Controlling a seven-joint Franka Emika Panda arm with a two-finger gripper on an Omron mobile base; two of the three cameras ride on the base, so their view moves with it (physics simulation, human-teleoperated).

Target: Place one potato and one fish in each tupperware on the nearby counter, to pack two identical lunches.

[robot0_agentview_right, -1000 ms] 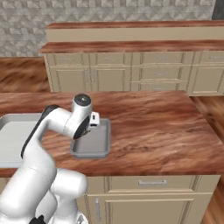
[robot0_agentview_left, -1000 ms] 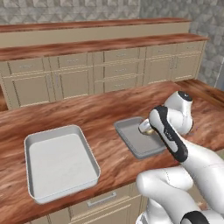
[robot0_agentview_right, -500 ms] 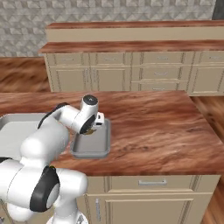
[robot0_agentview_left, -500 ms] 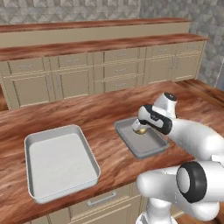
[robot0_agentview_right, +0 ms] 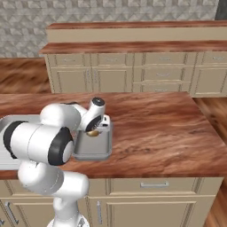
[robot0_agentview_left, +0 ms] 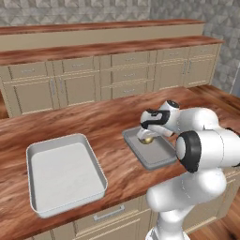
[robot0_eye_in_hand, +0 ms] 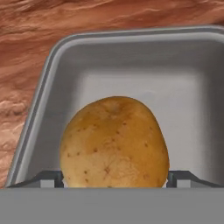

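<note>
I am seeing the arm swung down over the smaller tupperware (robot0_agentview_left: pixel 151 152); fingers (robot0_eye_in_hand: pixel 48 178) clamping the potato (robot0_eye_in_hand: pixel 114 142), ready for dropping in

You see a grey tiled wall (robot0_agentview_left: pixel 93 8) behind | a raised wooden ledge (robot0_agentview_left: pixel 98 27) below it | beige back cabinets (robot0_agentview_left: pixel 117 77) | wood floor (robot0_agentview_right: pixel 22 75).

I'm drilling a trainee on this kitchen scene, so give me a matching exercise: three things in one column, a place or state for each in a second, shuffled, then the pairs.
Things:
1. potato
2. larger tupperware
3. smaller tupperware

Places or states:
A. lies under the gripper
B. between the fingertips
C. holds nothing, left on the counter

Pairs: 1-B, 2-C, 3-A
</note>
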